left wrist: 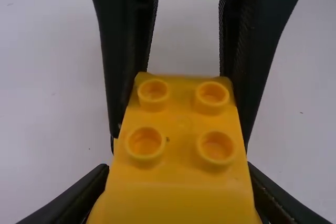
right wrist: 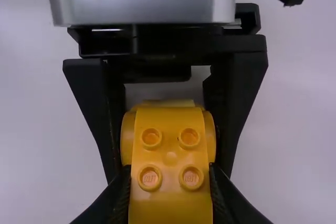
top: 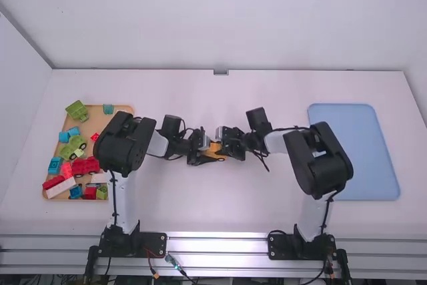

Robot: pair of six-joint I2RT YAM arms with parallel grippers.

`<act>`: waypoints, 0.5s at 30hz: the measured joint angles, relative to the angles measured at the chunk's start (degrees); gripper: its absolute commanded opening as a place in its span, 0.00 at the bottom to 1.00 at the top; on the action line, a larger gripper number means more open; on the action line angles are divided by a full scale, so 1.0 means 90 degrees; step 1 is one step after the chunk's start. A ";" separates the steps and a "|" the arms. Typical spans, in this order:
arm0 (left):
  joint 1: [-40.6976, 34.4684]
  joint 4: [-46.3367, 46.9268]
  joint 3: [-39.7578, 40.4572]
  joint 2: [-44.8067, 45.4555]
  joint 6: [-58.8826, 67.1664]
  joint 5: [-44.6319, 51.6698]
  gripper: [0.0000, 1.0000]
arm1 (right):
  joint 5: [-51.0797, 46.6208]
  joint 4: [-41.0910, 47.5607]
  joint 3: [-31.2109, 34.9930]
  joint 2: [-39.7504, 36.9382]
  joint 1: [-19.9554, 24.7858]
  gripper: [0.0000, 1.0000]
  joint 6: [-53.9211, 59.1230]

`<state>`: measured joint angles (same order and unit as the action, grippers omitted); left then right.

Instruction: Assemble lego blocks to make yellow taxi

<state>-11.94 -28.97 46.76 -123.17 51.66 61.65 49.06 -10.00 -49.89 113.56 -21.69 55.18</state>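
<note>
High view: the yellow block assembly (top: 214,151) sits between the left gripper (top: 207,151) and the right gripper (top: 227,143), around the middle of the tabletop (top: 220,208). Most of it is hidden there by the black fingers; only a small orange-yellow patch shows, and its outline is hard to make out. Whether it touches the tabletop cannot be told. Left wrist view: near end cut off by the bottom edge, far sides covered by the right gripper's fingers. Right wrist view: near end likewise cut off; rounded yellow parts bulge out on both sides of the far portion, partly behind the left gripper's fingers. Orientation: long axis runs from one gripper to the other, roughly crosswise in the high view. Studs face the wrist cameras, four in clear sight in each wrist view, set two by two. Which end is the taxi's front cannot be told. Gripper state: left closed on the assembly's sides; right also closed on its sides, nearer the opposite end. Surroundings: tan tray (top: 97,117) with red, green, blue and white blocks at left, partly covered by the left arm (top: 120,145); pale blue tray (top: 363,155) at right, its near-left part behind the right arm (top: 319,158).
</note>
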 measured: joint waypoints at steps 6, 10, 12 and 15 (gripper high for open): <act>0.0000 0.0024 0.0024 -0.0005 -0.0005 -0.0002 0.41 | -0.0015 -0.0257 0.0109 -0.0012 0.0000 0.00 -0.0136; 0.0000 0.0044 0.0024 -0.0002 0.0015 -0.0010 0.40 | -0.0024 -0.0138 0.0049 -0.0012 0.0000 0.00 -0.0124; 0.0000 0.0053 0.0024 -0.0005 0.0034 -0.0015 0.40 | -0.0034 -0.0087 0.0024 -0.0012 0.0000 0.00 -0.0112; 0.0000 0.0085 0.0024 -0.0005 0.0100 -0.0019 0.41 | -0.0058 -0.0019 -0.0034 -0.0012 -0.0007 0.00 -0.0151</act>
<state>-11.94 -28.21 46.98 -123.22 52.56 61.47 48.53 -10.17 -50.19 113.45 -21.76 53.82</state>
